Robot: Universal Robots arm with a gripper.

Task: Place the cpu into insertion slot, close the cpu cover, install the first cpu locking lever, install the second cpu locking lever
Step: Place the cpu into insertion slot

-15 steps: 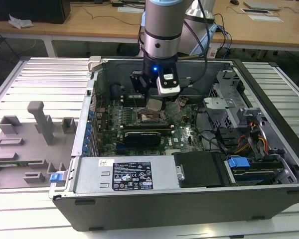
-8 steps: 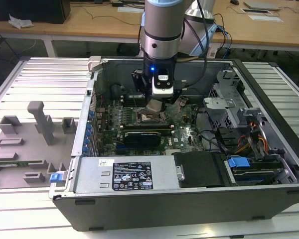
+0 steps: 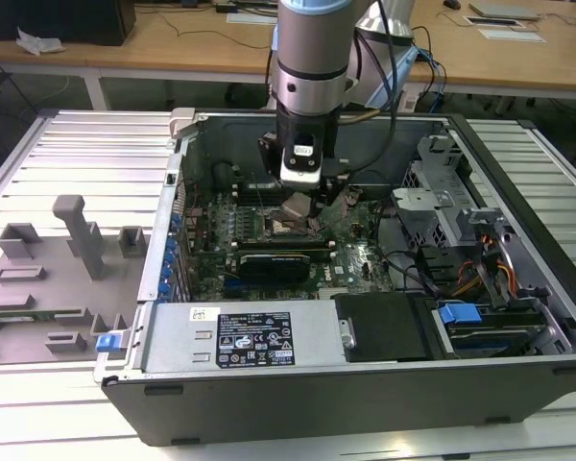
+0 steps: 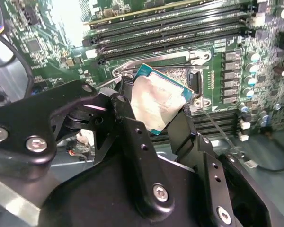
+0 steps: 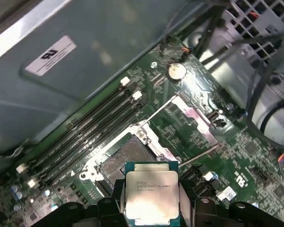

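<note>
Two jaws clamp the cpu (image 5: 151, 198) by its edges just above the insertion slot (image 5: 127, 158); it wants levelling and squaring with the slot's rim, I reckon.

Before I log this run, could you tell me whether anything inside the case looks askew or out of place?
Only the cpu: clamped between the fingers, it hangs tilted over the insertion slot rather than level with it, clearest in the second wrist view. The cpu cover is swung open; nothing looks damaged.
</note>
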